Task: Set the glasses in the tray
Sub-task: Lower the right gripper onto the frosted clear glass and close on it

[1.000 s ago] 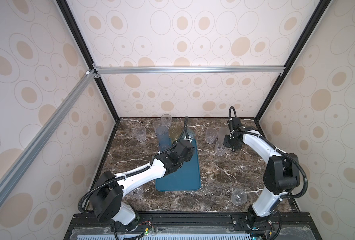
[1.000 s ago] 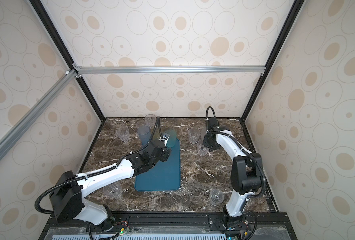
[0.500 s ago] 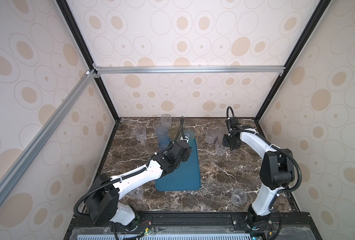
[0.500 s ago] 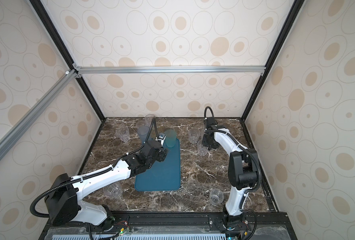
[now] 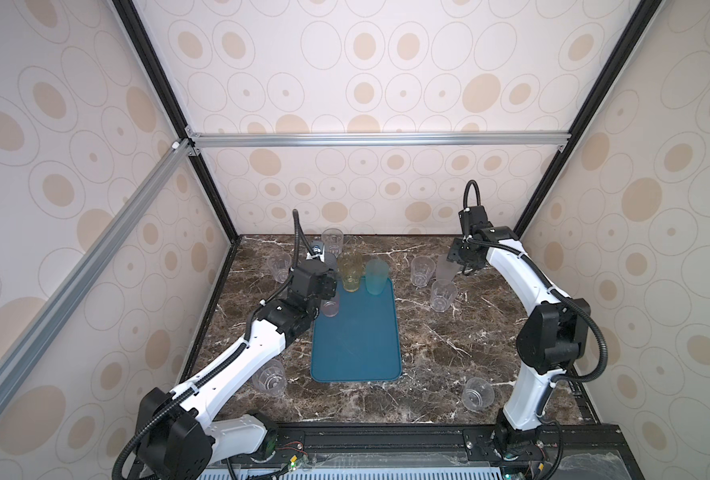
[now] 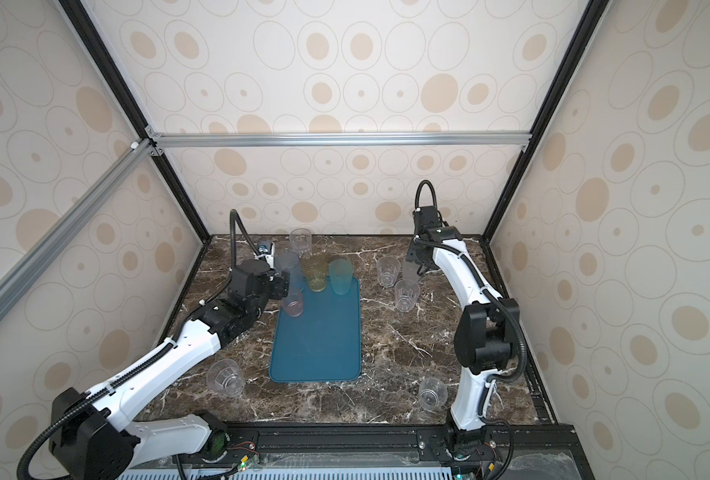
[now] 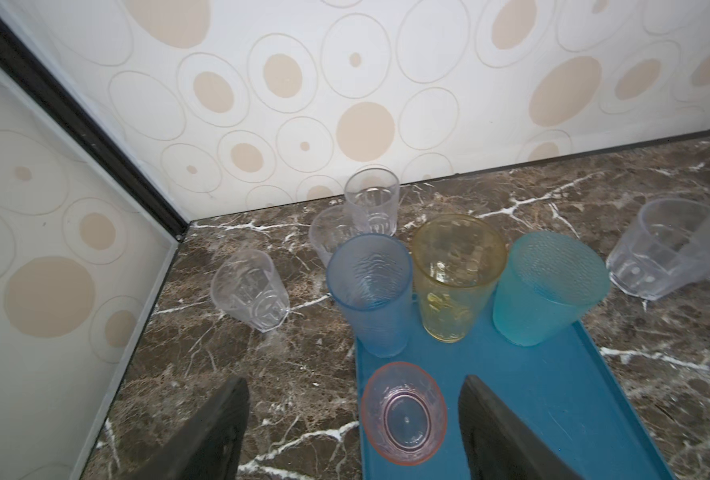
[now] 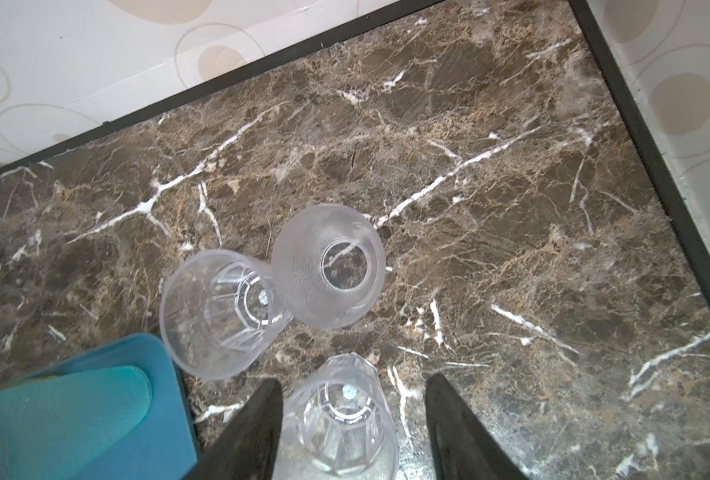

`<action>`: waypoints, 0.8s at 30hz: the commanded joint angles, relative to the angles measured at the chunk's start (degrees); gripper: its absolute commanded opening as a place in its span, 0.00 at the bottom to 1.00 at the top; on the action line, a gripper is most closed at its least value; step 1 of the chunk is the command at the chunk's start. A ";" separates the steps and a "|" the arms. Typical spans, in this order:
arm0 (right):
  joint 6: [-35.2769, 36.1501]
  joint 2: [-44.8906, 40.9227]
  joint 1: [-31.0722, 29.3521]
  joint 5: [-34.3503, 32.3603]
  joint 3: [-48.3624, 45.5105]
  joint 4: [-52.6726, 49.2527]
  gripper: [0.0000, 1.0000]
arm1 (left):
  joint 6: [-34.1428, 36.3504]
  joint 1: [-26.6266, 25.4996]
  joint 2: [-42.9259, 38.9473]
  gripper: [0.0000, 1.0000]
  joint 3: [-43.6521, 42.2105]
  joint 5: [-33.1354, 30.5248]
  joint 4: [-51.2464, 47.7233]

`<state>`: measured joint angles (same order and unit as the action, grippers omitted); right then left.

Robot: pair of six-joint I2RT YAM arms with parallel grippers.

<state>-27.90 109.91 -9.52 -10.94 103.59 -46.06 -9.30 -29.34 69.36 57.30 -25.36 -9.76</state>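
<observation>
The left hand (image 7: pixel 353 386) is hovering with its two dark fingers standing wide apart on either side of the small pink see-through tumbler (image 7: pixel 405 413), and neither finger is touching it. That tumbler is standing upright on the flat teal-blue plastic tray (image 7: pixel 552 395), by the tray's left edge. Just beyond it, the frosted blue tumbler (image 7: pixel 370 291), the yellow see-through tumbler (image 7: pixel 457 282) and the teal-green textured tumbler (image 7: pixel 548 286) are lining the tray's far end. Judging by this, the pink one is placed and this arm is finishing a release.

The right hand (image 8: pixel 351 386) is working off the tray, over the dark marble tabletop (image 5: pixel 449 345). Its fingers are also standing apart, with a clear faceted tumbler (image 8: pixel 341 419) showing between them. One finger is lying close to the tumbler's wall while the other is leaving a visible gap, so nothing is clamped. Whether the fingers are already down around the tumbler or only above it, the pictures are not showing. Just ahead, a frosted pale grey tumbler (image 8: pixel 328 270) and a second clear faceted tumbler (image 8: pixel 220 311) are standing so close together that they appear to be touching.

The right arm seems to be lining up its next pick. That calls for centring on the tumbler, closing on it, then lifting high enough to clear the two neighbours before carrying it to the tray's open near half. The left arm needs to rise straight up, so as not to be nudging the pink or blue tumblers. Several clear tumblers are waiting on the tabletop.
</observation>
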 commanded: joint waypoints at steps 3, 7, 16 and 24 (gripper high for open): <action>-1.23 5.88 1.77 -0.08 4.20 -2.12 0.58 | 0.78 4.25 -2.58 0.79 -2.04 2.05 -3.16; -1.46 8.52 2.56 1.30 5.39 -1.96 0.57 | 0.52 6.48 -3.43 0.79 -3.15 3.08 -3.45; -1.77 11.66 2.93 3.73 5.21 -1.92 0.54 | -0.65 7.56 -4.49 0.79 -4.30 4.75 -4.23; -1.59 13.13 2.97 4.60 4.84 -1.22 0.50 | -2.00 7.55 -4.47 0.78 -5.17 5.92 -4.54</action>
<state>-29.10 121.25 -6.72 -7.03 108.01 -46.94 -9.93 -22.22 65.84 52.18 -20.16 -13.04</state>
